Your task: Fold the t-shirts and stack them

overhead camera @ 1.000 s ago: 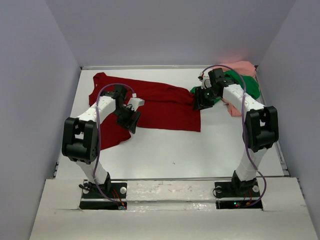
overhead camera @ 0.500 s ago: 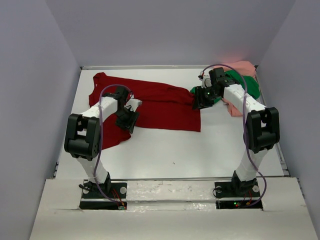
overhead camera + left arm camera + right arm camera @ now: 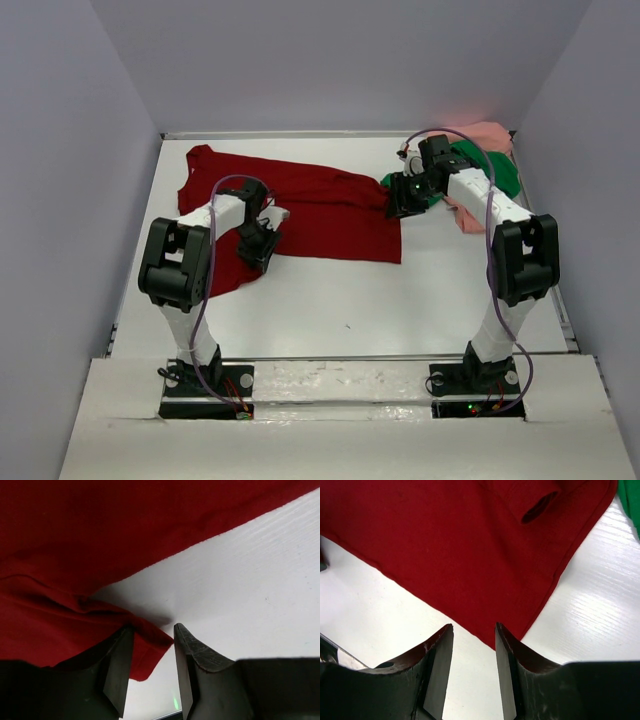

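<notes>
Dark red cloth covers much of the far left half of the white desk [image 3: 400, 300]: the dark red t-shirt [image 3: 330, 205] is spread flat from the far left corner toward the middle, with one part trailing down along the left edge. The bright green t-shirt [image 3: 500, 172] is bunched in the far right corner, and the pale pink t-shirt [image 3: 490, 133] is seen partly under it, against the far edge. The left tool [image 3: 257, 245] is lowered at the near hem of the dark red t-shirt; its fingers [image 3: 117, 670] are spread, and a small folded flap of the hem lies in the gap, not squeezed. The right tool [image 3: 405, 195] is held over the right edge of the dark red t-shirt, just beside the bright green t-shirt, its jaws parted with nothing gripped.
</notes>
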